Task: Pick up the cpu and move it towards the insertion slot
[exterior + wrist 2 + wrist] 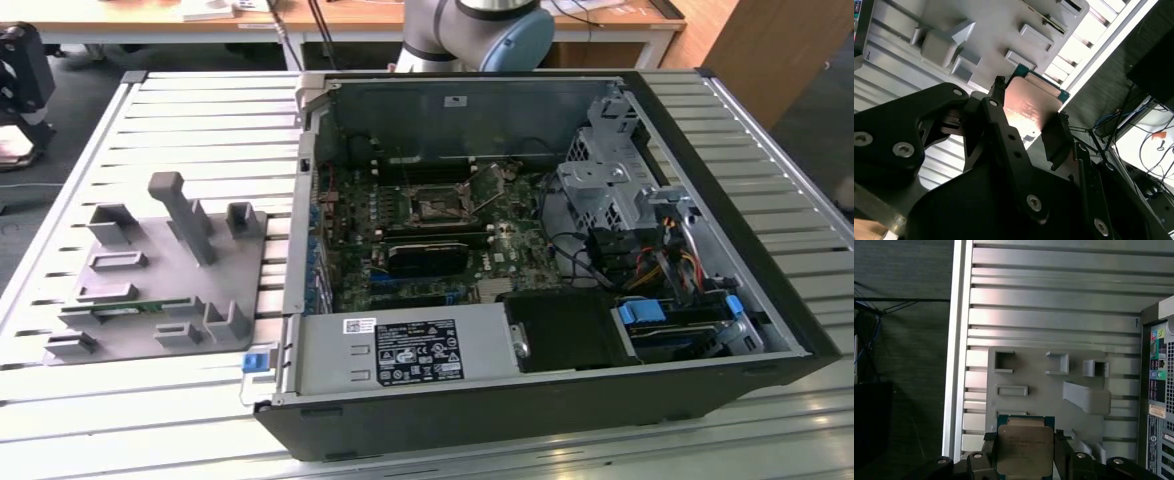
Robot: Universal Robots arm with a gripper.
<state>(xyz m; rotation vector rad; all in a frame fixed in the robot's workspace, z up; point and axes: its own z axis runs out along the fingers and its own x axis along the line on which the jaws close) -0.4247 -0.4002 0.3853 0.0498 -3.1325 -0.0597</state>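
Observation:
In both wrist views my gripper point(1025, 460) point(1030, 102) is shut on the cpu point(1024, 442) point(1029, 110), a flat square chip with a shiny metal top and a thin green rim. One black finger point(988, 456) presses on each side of it. The chip hangs high above the grey plastic fixture point(1054, 390) point(979, 30). In the exterior view the insertion slot point(438, 205), a square socket with a silver frame and dark centre, lies on the motherboard inside the open computer case point(534, 400). The arm's grey and blue joint point(487, 30) shows behind the case.
The grey fixture point(147, 270) stands on the slatted table point(174, 120) at the exterior view's left, with a green memory stick point(127, 310) lying in it. Inside the case are a drive cage point(614, 190), cables and a black card point(427, 255). The case walls stand around the motherboard.

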